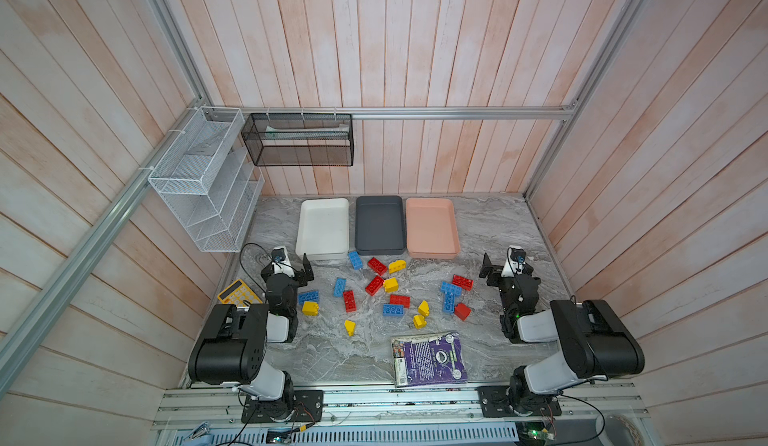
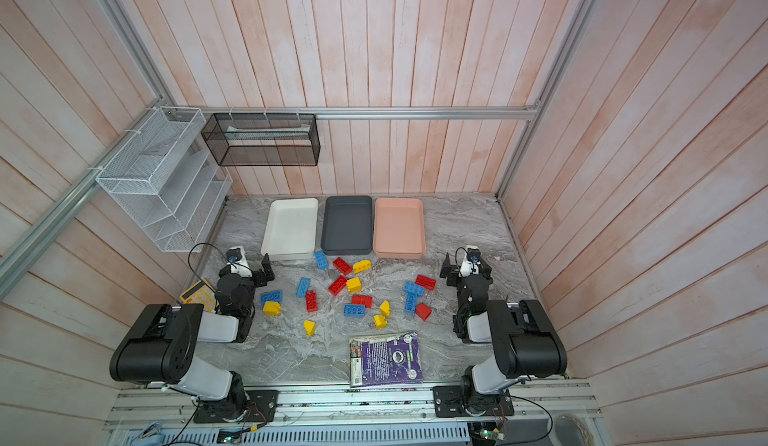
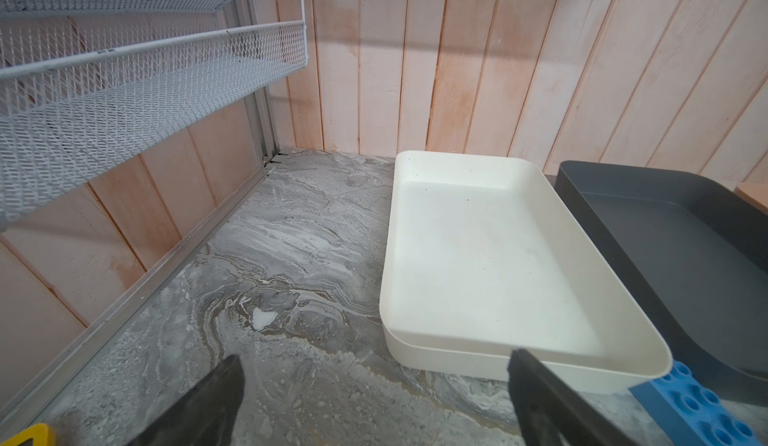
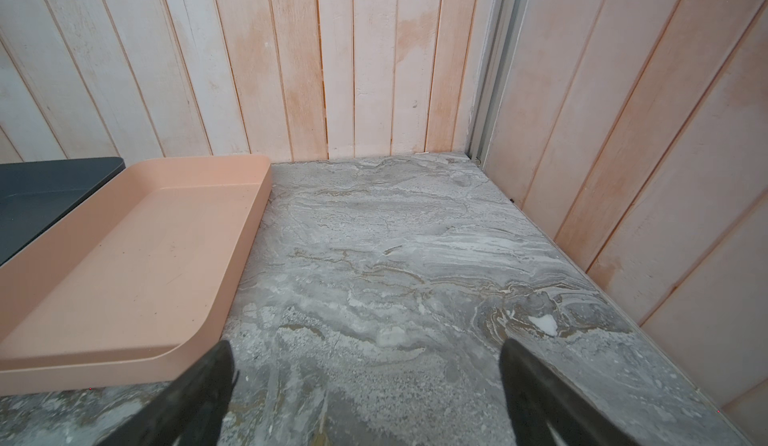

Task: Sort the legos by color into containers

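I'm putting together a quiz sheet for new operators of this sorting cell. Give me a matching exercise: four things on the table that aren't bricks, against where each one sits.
Things:
1. white tray
2. salmon pink tray
3. yellow calculator
4. purple book

Places:
A. near the front edge of the table, farthest from the trays
B. left end of the tray row
C. at the table's left edge
D. right end of the tray row

Pairs: 1-B, 2-D, 3-C, 4-A
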Controlling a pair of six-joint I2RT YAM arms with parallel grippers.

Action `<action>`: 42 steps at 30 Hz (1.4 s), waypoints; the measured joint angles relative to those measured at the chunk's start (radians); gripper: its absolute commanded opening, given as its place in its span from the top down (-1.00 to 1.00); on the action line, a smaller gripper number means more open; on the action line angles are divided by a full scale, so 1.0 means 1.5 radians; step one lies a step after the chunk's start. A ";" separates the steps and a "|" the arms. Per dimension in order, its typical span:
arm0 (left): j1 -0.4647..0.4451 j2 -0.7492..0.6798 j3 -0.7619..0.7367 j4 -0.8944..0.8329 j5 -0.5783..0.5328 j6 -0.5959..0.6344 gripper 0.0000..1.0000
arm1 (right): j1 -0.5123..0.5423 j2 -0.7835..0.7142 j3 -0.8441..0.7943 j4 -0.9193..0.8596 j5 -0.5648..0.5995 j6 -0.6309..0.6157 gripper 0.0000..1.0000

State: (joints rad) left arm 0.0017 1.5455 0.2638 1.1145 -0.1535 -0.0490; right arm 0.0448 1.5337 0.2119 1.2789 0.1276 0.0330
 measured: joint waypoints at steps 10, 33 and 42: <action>-0.054 -0.062 0.173 -0.260 -0.116 -0.011 -1.00 | 0.021 -0.155 0.130 -0.274 0.097 0.063 -1.00; -0.281 -0.291 0.501 -1.143 -0.123 -0.260 -1.00 | 0.262 -0.320 0.279 -0.873 0.104 0.275 -0.62; -0.281 -0.348 0.464 -1.147 -0.110 -0.234 -1.00 | 0.344 -0.244 0.263 -0.955 0.091 0.316 -0.24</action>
State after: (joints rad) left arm -0.4198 1.0229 0.9596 -0.6064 -0.3183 -0.4000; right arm 0.5606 1.1679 0.6060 -0.1543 0.2638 0.5064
